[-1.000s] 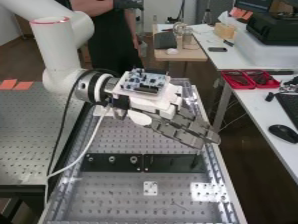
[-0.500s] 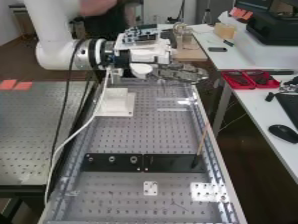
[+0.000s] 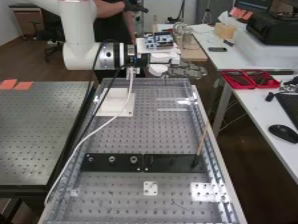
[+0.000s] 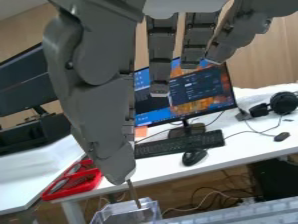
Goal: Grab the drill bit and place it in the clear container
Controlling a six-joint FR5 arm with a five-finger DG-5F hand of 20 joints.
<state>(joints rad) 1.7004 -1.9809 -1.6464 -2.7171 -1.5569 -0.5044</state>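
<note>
Robot hand: closed in what looks like a pinch round the drill bit; poised at the far end of the perforated surface.
Drill bit: thin, slightly tilted, poking out below the pinch; upper part hidden.
Clear container: beneath the pinch in the wrist view, in line with the bit's lower end; above the rim or inside it, cannot tell.
Container opening: likely the next aim; before any release, centre the free end well away from the walls.
Container walls: see-through, so easy to misjudge; come down slowly and straight, without a sideways sweep that could knock the rim or shove the container along.
Pinch: narrow hold on a slim, probably smooth shank; maintain even pressure, as a bump could swivel the bit or drop it early.
Release: best done low, parting the pinch gently, then lifting straight up to avoid dragging the bit out.
</note>
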